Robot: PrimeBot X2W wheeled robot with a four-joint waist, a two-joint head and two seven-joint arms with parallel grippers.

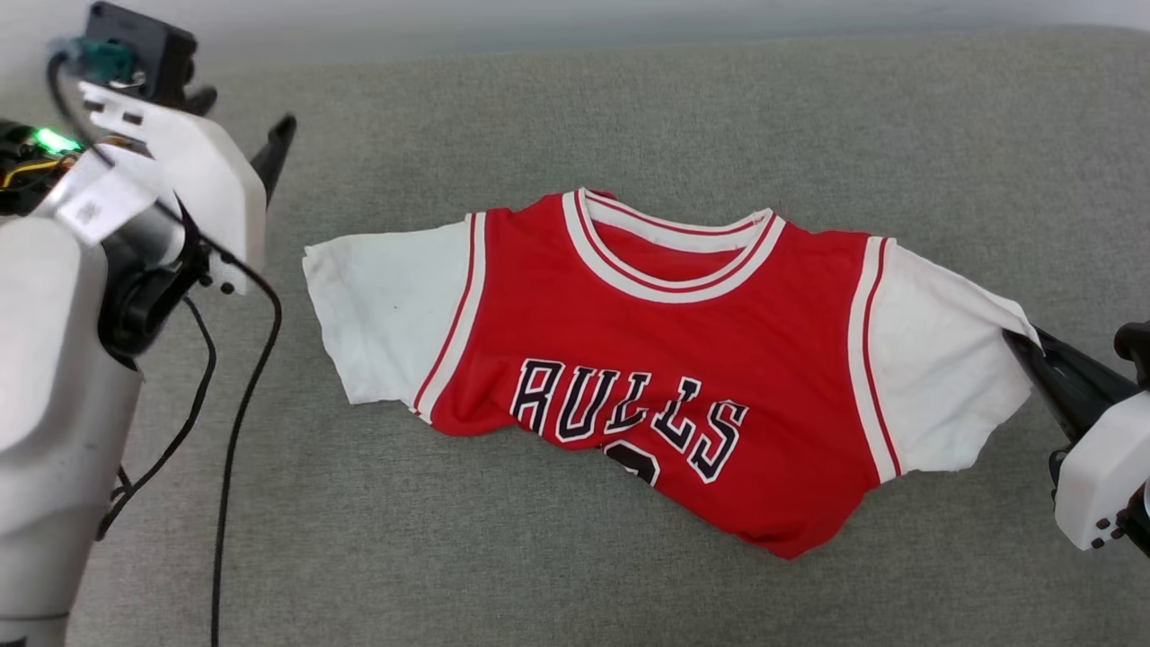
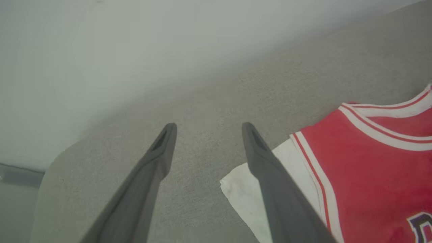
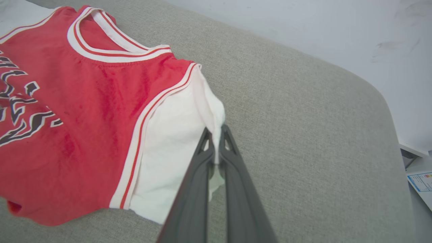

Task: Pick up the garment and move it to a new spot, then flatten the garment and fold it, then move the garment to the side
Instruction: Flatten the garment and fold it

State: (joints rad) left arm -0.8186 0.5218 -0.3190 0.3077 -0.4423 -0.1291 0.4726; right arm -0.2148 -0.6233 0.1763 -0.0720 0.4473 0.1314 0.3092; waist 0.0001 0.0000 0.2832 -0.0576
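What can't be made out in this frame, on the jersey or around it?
Head view: the number on the garment is mostly tucked under a fold.
Head view: the right gripper is cut off by the right edge.
Left wrist view: a finger of the left gripper covers part of the white sleeve.
Right wrist view: the printed sheet is too small to read.

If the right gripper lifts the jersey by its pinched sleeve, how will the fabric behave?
Likely floppy: the garment lies rumpled, hem tucked under. Probably light: the right gripper tents its sleeve with a thin pinch. Lifted, it would likely hang and bunch.
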